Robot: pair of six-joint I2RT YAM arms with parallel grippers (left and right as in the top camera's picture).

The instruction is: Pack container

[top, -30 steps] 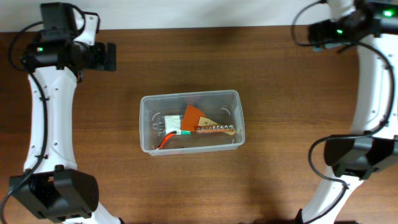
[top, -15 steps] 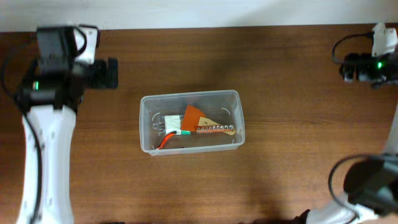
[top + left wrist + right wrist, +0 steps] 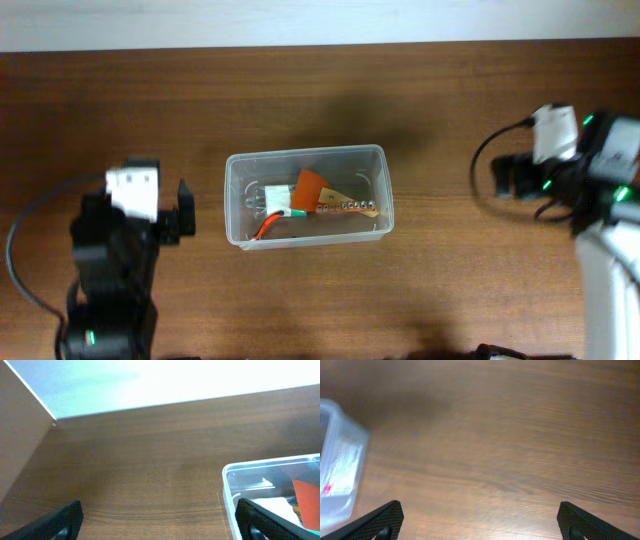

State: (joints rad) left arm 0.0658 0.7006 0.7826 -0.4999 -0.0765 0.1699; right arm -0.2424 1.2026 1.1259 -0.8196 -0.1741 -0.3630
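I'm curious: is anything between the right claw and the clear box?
Nothing, just bare wood table between the right gripper and the container, seen from overhead.

The table [image 3: 430,110] is brown wood with fine straight grain, smooth, with a soft sheen in both wrist views. At the centre of the overhead frame, the container [image 3: 300,151] is clear, glossy plastic, and its rim catches the light. Inside it, an orange piece [image 3: 312,186] looks flat and matt; card or plastic, I cannot tell. A tan strip [image 3: 348,208] carries a row of shiny, metal-looking studs. The left gripper [image 3: 159,507] has black matt fingers [image 3: 62,519], seemingly plastic, and so does the right gripper [image 3: 479,507]. The left arm [image 3: 132,188] and right arm [image 3: 605,290] wear smooth white plastic casing.
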